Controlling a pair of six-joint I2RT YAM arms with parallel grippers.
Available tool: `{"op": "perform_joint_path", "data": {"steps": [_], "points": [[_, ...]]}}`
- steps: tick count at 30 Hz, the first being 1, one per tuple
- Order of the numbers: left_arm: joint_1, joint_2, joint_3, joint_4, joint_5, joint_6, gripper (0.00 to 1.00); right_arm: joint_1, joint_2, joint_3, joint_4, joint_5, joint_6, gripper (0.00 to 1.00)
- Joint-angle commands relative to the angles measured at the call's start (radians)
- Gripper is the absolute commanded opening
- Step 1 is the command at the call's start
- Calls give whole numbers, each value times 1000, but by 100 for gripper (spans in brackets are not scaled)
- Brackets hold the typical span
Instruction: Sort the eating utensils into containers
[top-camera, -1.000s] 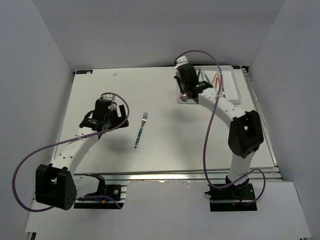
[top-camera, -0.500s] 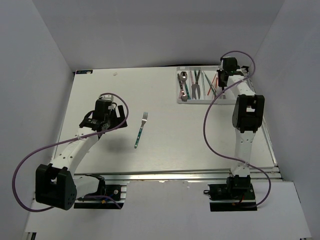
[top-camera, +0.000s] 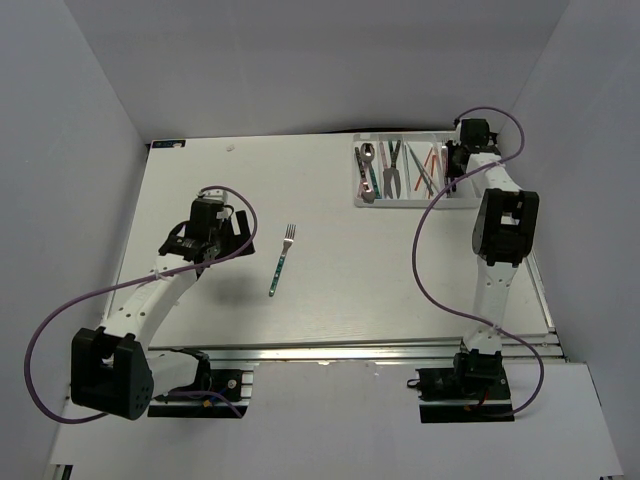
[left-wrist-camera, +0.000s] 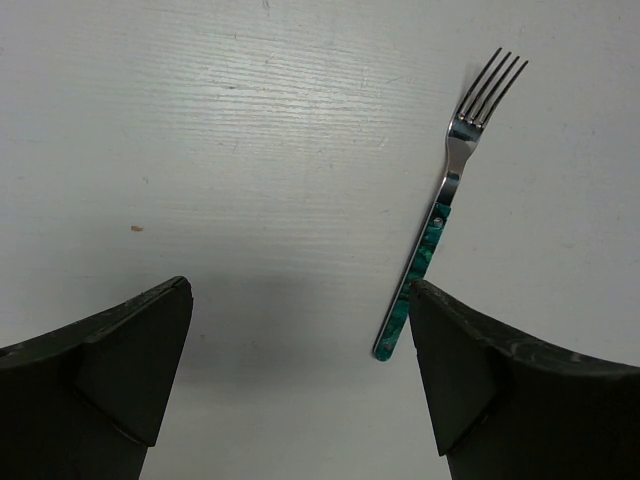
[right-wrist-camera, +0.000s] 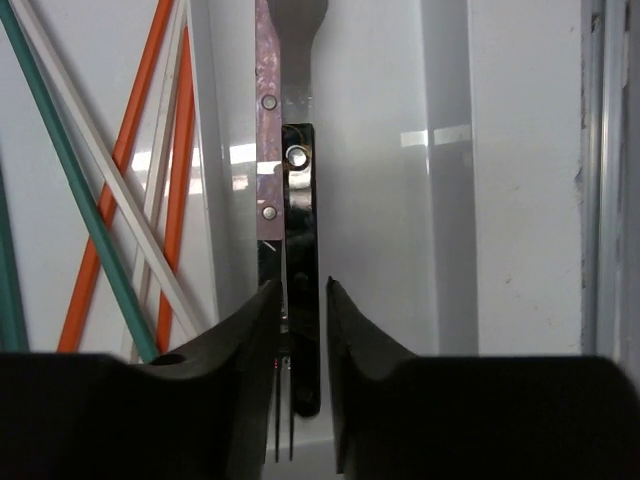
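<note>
A teal-handled fork (top-camera: 281, 260) lies alone on the table; in the left wrist view the fork (left-wrist-camera: 430, 240) is just ahead and right of my open, empty left gripper (left-wrist-camera: 300, 290), which hovers left of it (top-camera: 228, 238). The white tray (top-camera: 415, 203) at the back right holds several spoons, forks and chopsticks. My right gripper (top-camera: 456, 165) is over its rightmost slot. In the right wrist view its jaws (right-wrist-camera: 302, 285) stand close together around a dark-handled utensil (right-wrist-camera: 301, 240), beside a pink-handled fork (right-wrist-camera: 268, 150). Orange, pale and green chopsticks (right-wrist-camera: 130, 150) fill the neighbouring slot.
White enclosure walls stand close around the table. The tray's right wall (right-wrist-camera: 445, 200) and the table's metal edge rail (right-wrist-camera: 600, 200) run just right of my right gripper. A small label (top-camera: 168, 145) sits at the back left corner.
My right arm has swung from the tray's left end to its right end, uncovering the utensils in the left slots. The left arm and the teal fork have not moved.
</note>
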Motion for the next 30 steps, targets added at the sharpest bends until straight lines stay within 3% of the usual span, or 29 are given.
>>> {"op": "perform_joint_path", "data": {"steps": [1,2,4,5,8,9,12,15,17,18,21,24,26,28,30], "points": [[-1,-1,12,2,2,-5,98,4,-86,-17,23,-23,4,37],[-1,1,13,4,8,-7,98,4,-96,-25,20,-23,13,47],[-1,8,21,4,13,-25,98,4,-134,-31,14,-32,21,52],[-1,11,24,4,20,-33,98,4,-149,-38,8,-34,33,59],[-34,31,41,4,1,-83,98,8,-235,-65,0,-40,66,88],[-54,36,45,2,-56,-99,98,18,-294,-98,-3,-17,108,89],[-155,85,67,-12,-145,-165,98,97,-457,-254,20,84,159,89],[-220,143,41,54,-109,-218,98,218,-642,-501,155,164,170,89],[-246,191,18,135,-49,-246,98,248,-723,-618,227,83,208,89],[-257,209,12,152,-38,-249,98,243,-785,-667,256,-110,227,89],[-309,281,30,180,-39,-241,96,252,-865,-810,337,-293,296,87],[-337,343,39,188,-73,-228,91,283,-876,-845,317,-299,305,79],[-338,396,53,182,-105,-218,82,292,-878,-858,291,-322,305,74],[-338,427,67,175,-131,-209,78,306,-896,-876,288,-324,303,74],[-338,471,76,169,-168,-208,67,312,-924,-910,294,-315,303,74]]}}
